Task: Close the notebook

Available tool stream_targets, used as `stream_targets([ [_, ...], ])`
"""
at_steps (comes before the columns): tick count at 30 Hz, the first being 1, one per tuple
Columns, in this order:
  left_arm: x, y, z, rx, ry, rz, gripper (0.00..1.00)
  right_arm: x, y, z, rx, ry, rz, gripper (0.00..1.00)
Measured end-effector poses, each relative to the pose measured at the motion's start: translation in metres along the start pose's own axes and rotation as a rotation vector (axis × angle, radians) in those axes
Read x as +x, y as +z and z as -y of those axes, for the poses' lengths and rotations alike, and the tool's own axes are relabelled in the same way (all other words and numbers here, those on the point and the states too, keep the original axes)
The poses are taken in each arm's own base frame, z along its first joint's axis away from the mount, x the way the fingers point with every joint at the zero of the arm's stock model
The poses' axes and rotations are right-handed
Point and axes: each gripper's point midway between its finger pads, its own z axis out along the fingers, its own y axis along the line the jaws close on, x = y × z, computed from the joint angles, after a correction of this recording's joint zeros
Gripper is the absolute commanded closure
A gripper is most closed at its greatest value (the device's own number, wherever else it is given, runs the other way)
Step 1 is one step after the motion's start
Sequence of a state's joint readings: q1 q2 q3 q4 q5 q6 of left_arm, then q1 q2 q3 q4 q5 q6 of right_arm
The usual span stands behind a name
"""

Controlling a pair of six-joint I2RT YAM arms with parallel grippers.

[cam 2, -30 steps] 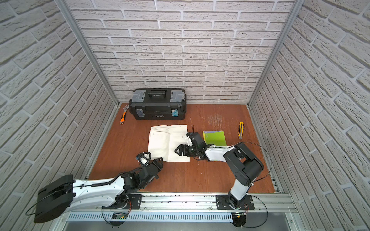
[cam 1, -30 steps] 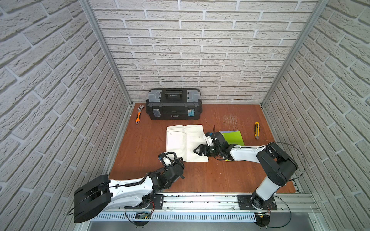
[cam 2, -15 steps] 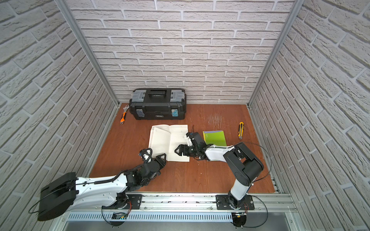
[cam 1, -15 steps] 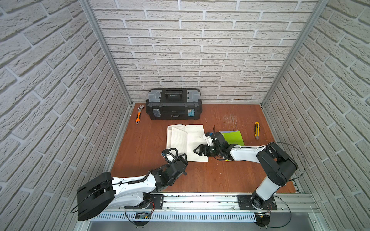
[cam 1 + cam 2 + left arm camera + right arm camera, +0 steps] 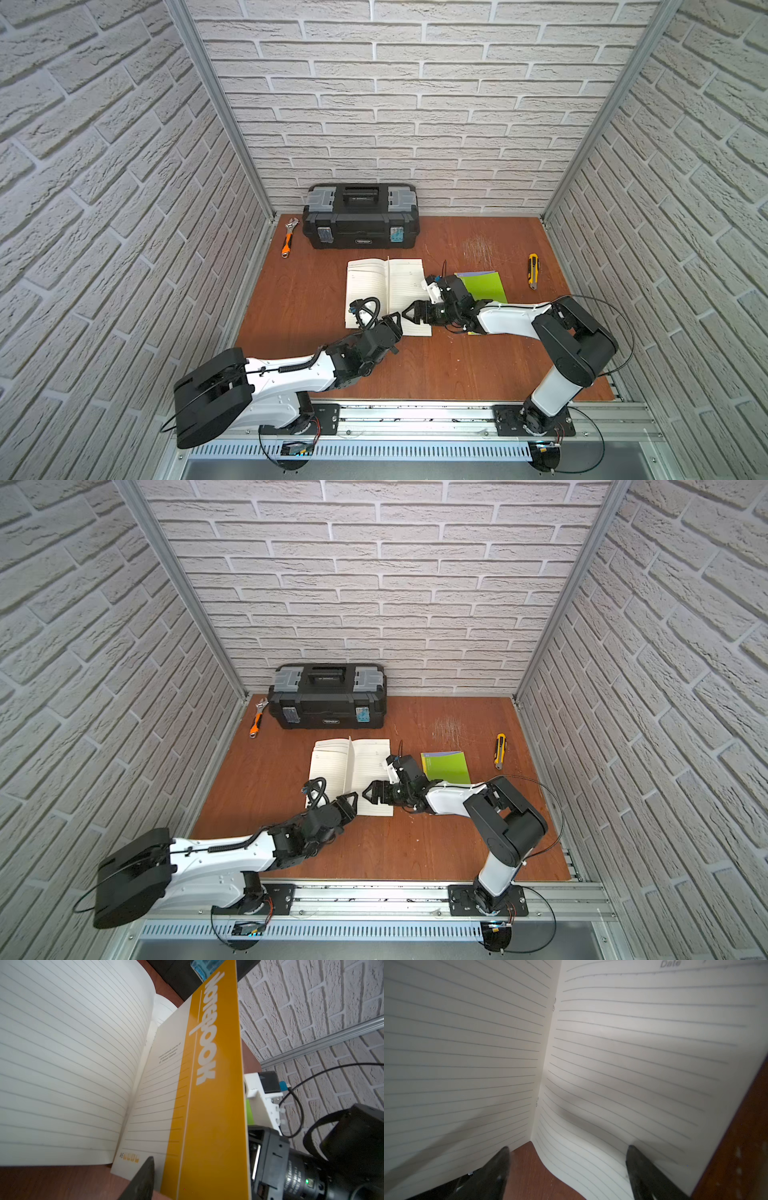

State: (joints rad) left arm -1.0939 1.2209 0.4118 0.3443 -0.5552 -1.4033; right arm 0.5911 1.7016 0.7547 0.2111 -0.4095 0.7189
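The notebook (image 5: 370, 286) lies open on the brown table, lined pages up, in both top views. My left gripper (image 5: 394, 322) is at its front edge near the spine. In the left wrist view the white and yellow cover (image 5: 207, 1105), lettered NOTEBOOK, stands tilted up close ahead. Only one of the left fingers (image 5: 145, 1174) shows, well off to one side; the cover hides the other. My right gripper (image 5: 409, 313) stands open over the right page's front corner. In the right wrist view its fingertips (image 5: 633, 1159) straddle the curled page edge (image 5: 571, 1157).
A black toolbox (image 5: 360, 216) stands at the back wall with an orange-handled wrench (image 5: 289, 237) to its left. A green booklet (image 5: 484, 284) lies under the right arm, and a yellow utility knife (image 5: 532, 271) further right. Brick walls close three sides.
My left arm has moved a little forward and to the right, and slightly up, at the notebook's front edge. The right arm has barely moved.
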Motion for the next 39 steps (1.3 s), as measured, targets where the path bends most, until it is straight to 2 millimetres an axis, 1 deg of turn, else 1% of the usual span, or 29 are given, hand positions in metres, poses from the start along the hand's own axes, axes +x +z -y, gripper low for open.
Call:
stream_targets([
  [4,0.012,0.012,0.009,0.014,0.02,-0.039,0.49,0.001,-0.001,-0.001,-0.009,-0.005,0.007,0.13],
  [8,0.026,0.022,0.008,0.021,0.025,-0.074,0.5,0.002,-0.002,0.0,-0.012,-0.011,0.011,0.13],
  [15,0.034,0.03,0.014,0.061,0.026,-0.097,0.51,0.007,-0.01,0.004,0.011,-0.001,0.007,0.13],
  [20,0.041,0.033,0.017,0.096,0.072,-0.117,0.51,0.011,-0.022,0.01,0.047,0.023,0.016,0.13],
  [24,0.047,0.041,0.02,0.131,0.11,-0.119,0.51,0.01,-0.033,0.018,0.093,0.046,0.039,0.13],
  [30,0.055,0.052,0.028,0.206,0.096,-0.114,0.52,0.008,-0.058,0.03,0.19,0.075,0.085,0.13],
  [35,0.062,0.056,0.049,0.319,0.05,-0.13,0.54,0.005,-0.084,0.035,0.278,0.055,0.124,0.13],
  [39,0.067,0.058,0.066,0.398,0.014,-0.141,0.56,-0.001,-0.106,0.037,0.328,0.029,0.176,0.12],
])
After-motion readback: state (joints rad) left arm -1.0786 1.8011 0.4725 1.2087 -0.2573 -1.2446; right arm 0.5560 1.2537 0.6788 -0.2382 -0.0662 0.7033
